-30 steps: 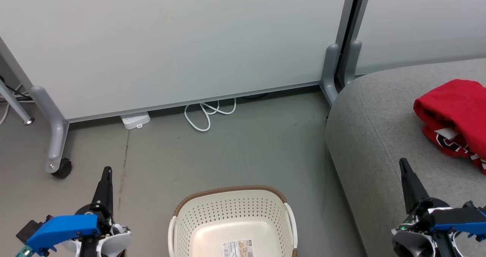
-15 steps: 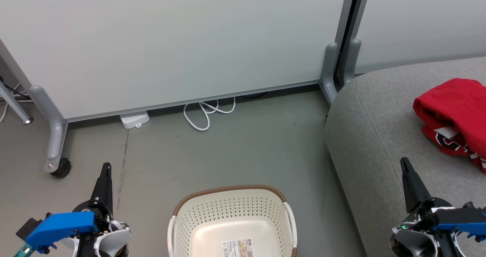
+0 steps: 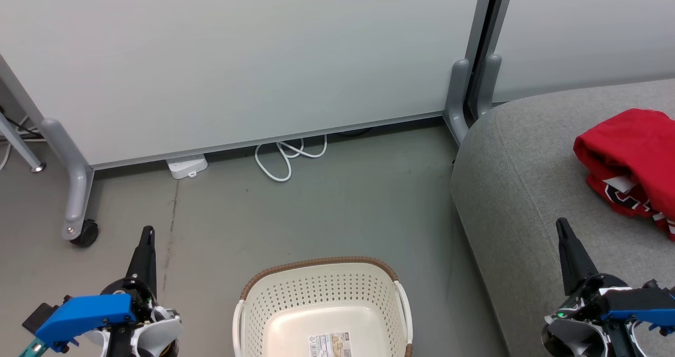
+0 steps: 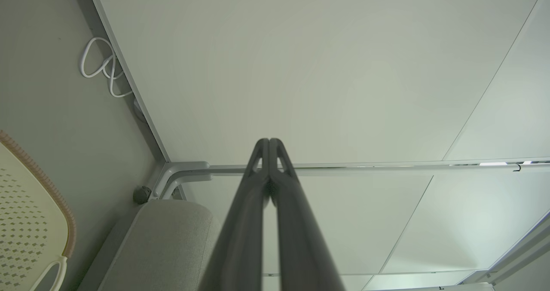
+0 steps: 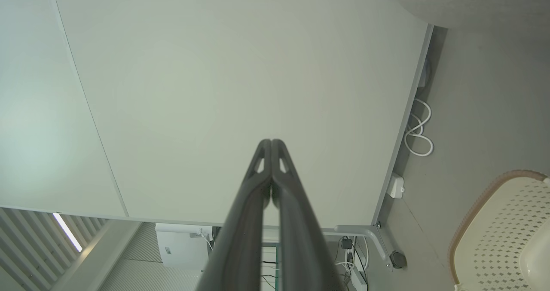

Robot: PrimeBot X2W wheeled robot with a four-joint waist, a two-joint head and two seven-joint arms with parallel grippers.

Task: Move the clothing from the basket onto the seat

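- The clothing (image 3: 630, 151) lies in a red heap on the seat (image 3: 517, 188), at the right edge of the head view, which cuts it off.
- The plain red piece is on top. A white tag (image 3: 617, 184) shows at its near side, and black-and-white lettering (image 3: 622, 199) peeks out from under it.
- The part of the heap in view runs from far left to near right. Its full length cannot be told.
- The basket (image 3: 316, 263) stands upright on the floor (image 3: 343, 209), mouth up, left of the seat and apart from it. The bottom edge cuts off its near part.
- Its brown rim curves across the far side. A paper label (image 3: 329, 345) lies flat on its pale bottom.
- The left fingers (image 3: 145, 257) are pressed together into one dark spike. They are low at the lower left, over the floor and left of the basket.
- They point away from the robot toward the partition (image 3: 237, 56), tip leaning slightly right. The left wrist view shows the tips meeting (image 4: 262, 162).
- The right fingers (image 3: 572, 259) are also pressed together, holding nothing. They hang over the near part of the seat, near the clothing and clear of it.
- They point forward, tip leaning slightly left. The right wrist view shows them closed (image 5: 263, 164) against the partition.
- A white cable (image 3: 287, 159) and a power strip (image 3: 187, 166) lie at the partition's foot.
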